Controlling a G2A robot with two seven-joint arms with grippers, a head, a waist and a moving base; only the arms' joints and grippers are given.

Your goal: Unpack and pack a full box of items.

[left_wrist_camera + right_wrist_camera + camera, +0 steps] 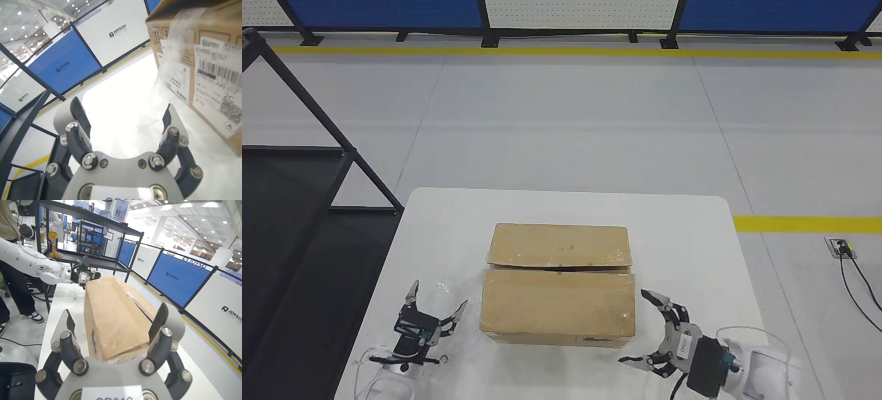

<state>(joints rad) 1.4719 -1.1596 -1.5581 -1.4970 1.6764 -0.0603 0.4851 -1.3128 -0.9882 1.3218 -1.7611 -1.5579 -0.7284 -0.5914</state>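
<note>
Here's the white table (682, 230), and sitting square in the middle of it is the cardboard box (558, 290), the big brown thing everything else lines up around. Off the box's left end, beyond the table edge, stands a black shelf rack (302, 200). The box is closed: two top flaps meet along a lengthwise seam, a thin dark slit shows there, and glossy clear tape runs across the lid, so whatever is packed inside stays out of sight. Now the arms! The left gripper (122, 103) sits low at the box's left end, by the near corner, claw spread wide with nothing between its ribbed black pads (80, 113), close to the cardboard but apart from it. The right gripper (114, 308) is at the box's right end, also by the near corner, claw wide as well and holding nothing; one finger is just beside the cardboard, and I can't tell if it touches. On the box's left end, white labels (213, 75) with barcodes and a strip of tape (175, 43) running down from the top edge. Smallest of all, a tiny dark ring-shaped bit (75, 298) lies on the table off the box's near side, toward its left end.
</note>
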